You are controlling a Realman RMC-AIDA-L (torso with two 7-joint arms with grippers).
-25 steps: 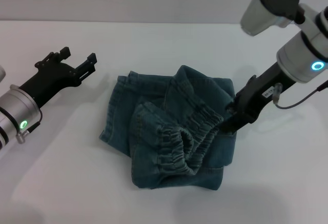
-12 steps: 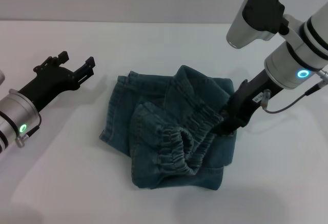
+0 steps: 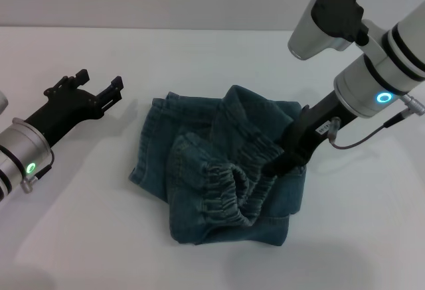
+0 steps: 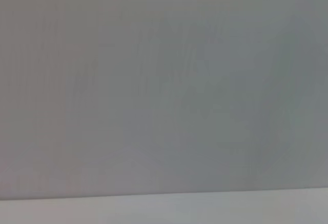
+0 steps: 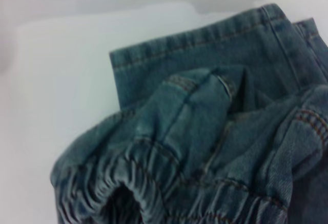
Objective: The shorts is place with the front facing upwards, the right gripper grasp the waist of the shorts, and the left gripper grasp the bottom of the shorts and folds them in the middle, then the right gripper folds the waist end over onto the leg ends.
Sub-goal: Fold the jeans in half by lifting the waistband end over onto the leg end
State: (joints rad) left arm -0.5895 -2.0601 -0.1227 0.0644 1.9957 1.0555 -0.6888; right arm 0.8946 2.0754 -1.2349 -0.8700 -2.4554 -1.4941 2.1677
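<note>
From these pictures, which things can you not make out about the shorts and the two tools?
- Right tool, head view: its tips lie against the waist; open or shut is hidden.
- Leg ends, head view: not identifiable in the bunched shorts.
- Left wrist view: only blank grey, nothing recognisable.
- Right wrist view: shows denim only, none of that tool.
- Left tool is open beside the shorts.
</note>
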